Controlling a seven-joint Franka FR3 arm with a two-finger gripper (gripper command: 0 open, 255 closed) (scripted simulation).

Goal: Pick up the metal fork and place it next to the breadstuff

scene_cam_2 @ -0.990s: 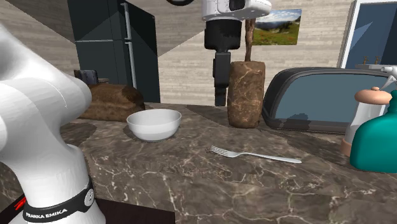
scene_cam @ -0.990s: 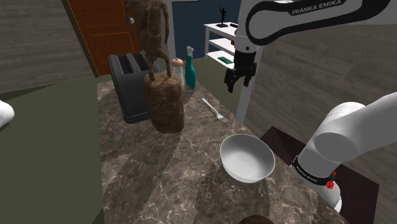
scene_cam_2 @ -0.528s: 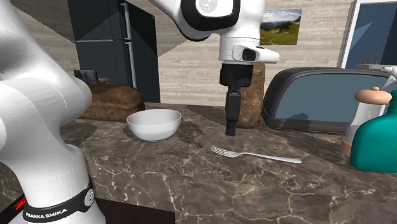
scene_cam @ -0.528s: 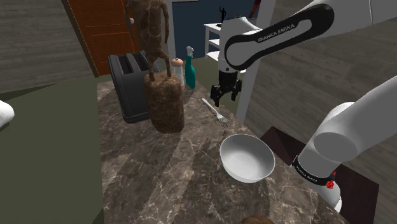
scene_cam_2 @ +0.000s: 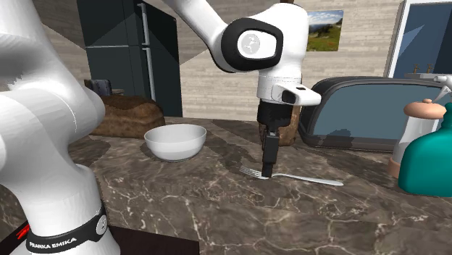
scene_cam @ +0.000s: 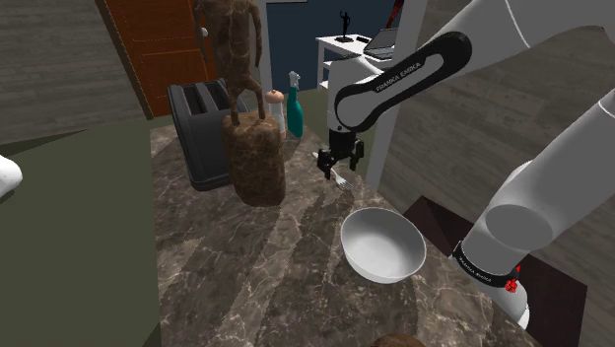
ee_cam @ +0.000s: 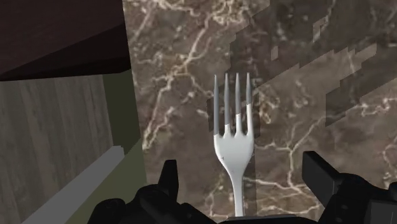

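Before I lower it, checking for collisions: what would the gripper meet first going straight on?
Probably the fork, its neck lying between the open fingers of the gripper; the fingertips would land on the counter beside it.

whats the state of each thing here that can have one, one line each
silver metal fork: lying flat on the brown marble counter, not held
all-black two-finger gripper: open, low astride the fork's neck, not clasping it
white round bowl: upright, empty
dark toaster: upright, nothing sticking out of its slots
teal bottle: upright
brown bread loaf: lying on the counter behind the bowl
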